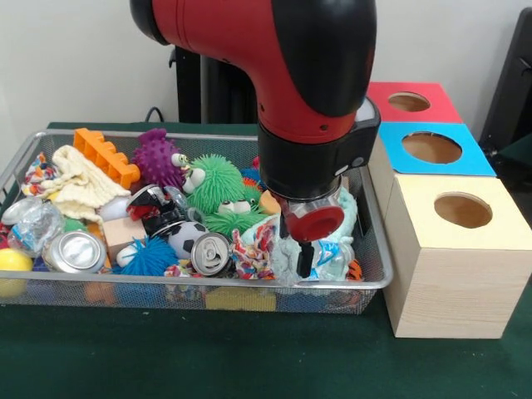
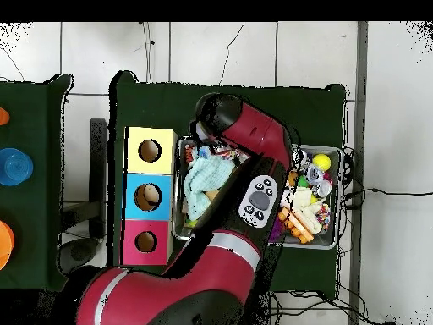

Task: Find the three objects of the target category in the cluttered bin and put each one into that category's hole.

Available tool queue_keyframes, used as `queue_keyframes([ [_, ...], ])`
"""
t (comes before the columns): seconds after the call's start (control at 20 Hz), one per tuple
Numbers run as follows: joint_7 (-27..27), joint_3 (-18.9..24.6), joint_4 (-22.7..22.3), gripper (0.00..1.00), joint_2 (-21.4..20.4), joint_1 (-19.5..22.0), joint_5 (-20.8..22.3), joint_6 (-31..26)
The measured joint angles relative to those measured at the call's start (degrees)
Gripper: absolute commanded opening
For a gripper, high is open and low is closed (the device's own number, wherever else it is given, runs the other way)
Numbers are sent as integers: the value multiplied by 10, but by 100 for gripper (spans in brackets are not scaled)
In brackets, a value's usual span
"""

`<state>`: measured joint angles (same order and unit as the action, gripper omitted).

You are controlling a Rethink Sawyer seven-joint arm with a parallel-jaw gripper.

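progress: no object is seen inside the holes of the three boxes; the sort is judged barely begun, with all three targets apparently left, and the target category cannot be told.
gripper: the red and black gripper [image 1: 304, 259] is lowered into the silver wire mesh bin [image 1: 378, 270] at its 4 o'clock end, over a pale blue cloth [image 1: 334, 253]; whether its fingers are open or closed cannot be told.
bin contents: a green spiky rubber ball [image 1: 218, 184], a purple spiky toy [image 1: 158, 158], an orange plastic block [image 1: 105, 155], two crushed silver cans [image 1: 209, 253] and a yellow ball [image 1: 12, 262] are held.
boxes: a red-topped box [image 1: 413, 102], a blue-topped box [image 1: 432, 149] and a yellow-topped wooden box [image 1: 453, 258] stand at the bin's 3 o'clock.
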<state>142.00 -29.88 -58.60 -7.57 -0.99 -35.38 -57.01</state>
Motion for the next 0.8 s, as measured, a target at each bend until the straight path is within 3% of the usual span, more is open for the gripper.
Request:
queue_keyframes([
  [0.1,0,1,0,100,0,0,0,0],
  [0.15,0,4,0,0,0,0,0,-1],
  [0.8,0,7,1,0,-7,1,1,-2],
])
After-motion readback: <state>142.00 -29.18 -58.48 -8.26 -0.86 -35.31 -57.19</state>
